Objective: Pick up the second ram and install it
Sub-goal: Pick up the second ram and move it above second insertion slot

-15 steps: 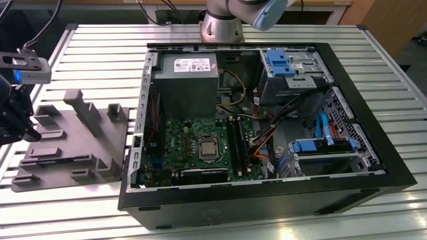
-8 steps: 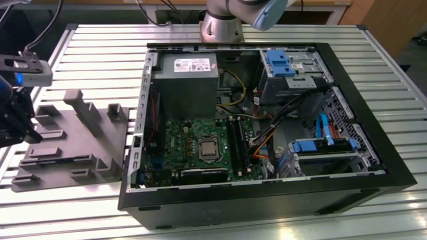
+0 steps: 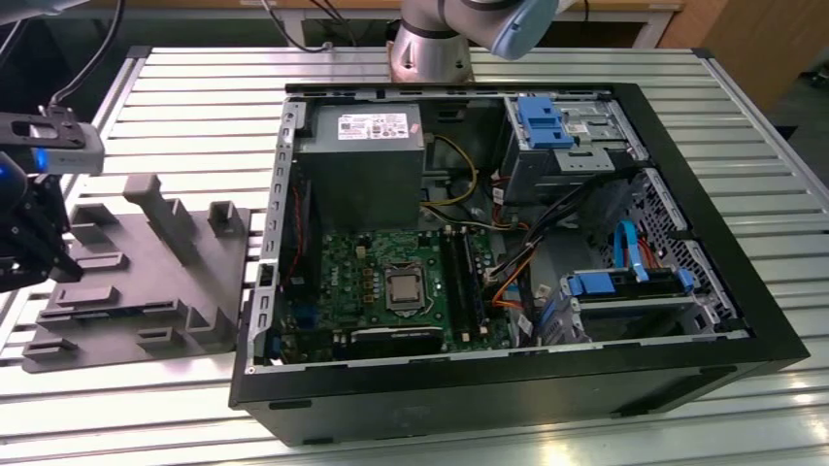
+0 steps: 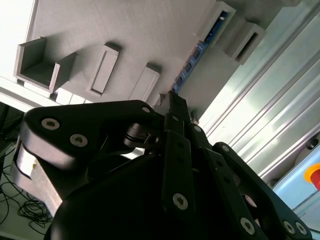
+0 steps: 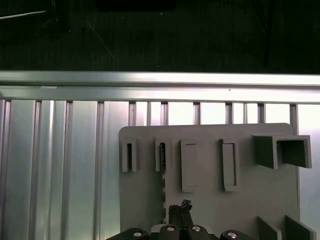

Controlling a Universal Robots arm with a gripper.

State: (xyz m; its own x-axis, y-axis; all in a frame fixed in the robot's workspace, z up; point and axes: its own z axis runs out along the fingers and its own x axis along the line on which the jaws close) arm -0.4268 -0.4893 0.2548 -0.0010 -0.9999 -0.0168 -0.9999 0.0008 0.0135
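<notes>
The second ram (image 5: 162,175) stands on edge in a slot of the grey holder tray (image 5: 210,210). In the second wrist view its blue board (image 4: 196,56) runs up to the fingertips. In both wrist views my gripper (image 5: 180,209) is over the near end of the stick, fingers pressed together, and I cannot tell whether they touch it. In the exterior view the gripper (image 3: 26,254) hangs over the tray's side (image 3: 78,320) at the exterior view's left. The motherboard's long black slots (image 3: 463,283) lie inside the open computer case.
The open computer case (image 3: 518,398) stands at the exterior view's right of the tray, with a power supply (image 3: 363,160), drive cages and loose cables inside. Upright blocks (image 3: 162,209) rise from the tray. The slatted metal table ends just beyond the tray (image 5: 160,80).
</notes>
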